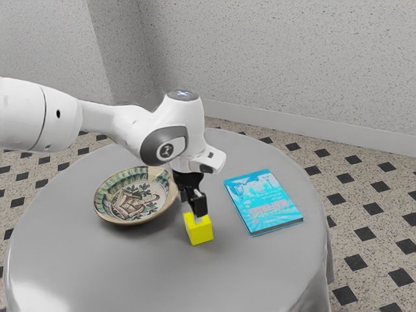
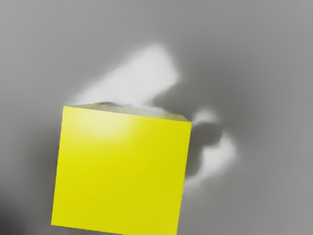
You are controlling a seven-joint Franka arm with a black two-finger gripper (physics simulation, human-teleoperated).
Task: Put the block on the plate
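The black gripper [image 1: 194, 207] points down in the exterior view, its fingers apart and their tips at the upper part of the yellow block [image 1: 199, 231]. I cannot tell how far the tips reach down beside it. Seen from the wrist, the block [image 2: 120, 171] is large and close under my hand, its flat top facing the camera. A round patterned plate [image 1: 116, 218], green-rimmed with a brown and cream centre, lies toward the exterior view's left of the block.
On the exterior view's right of the block lies a bright blue book [image 1: 263, 201]. All of these things are on a round table with a grey cloth [image 1: 130, 273], whose curved edge drops toward the tiled floor.
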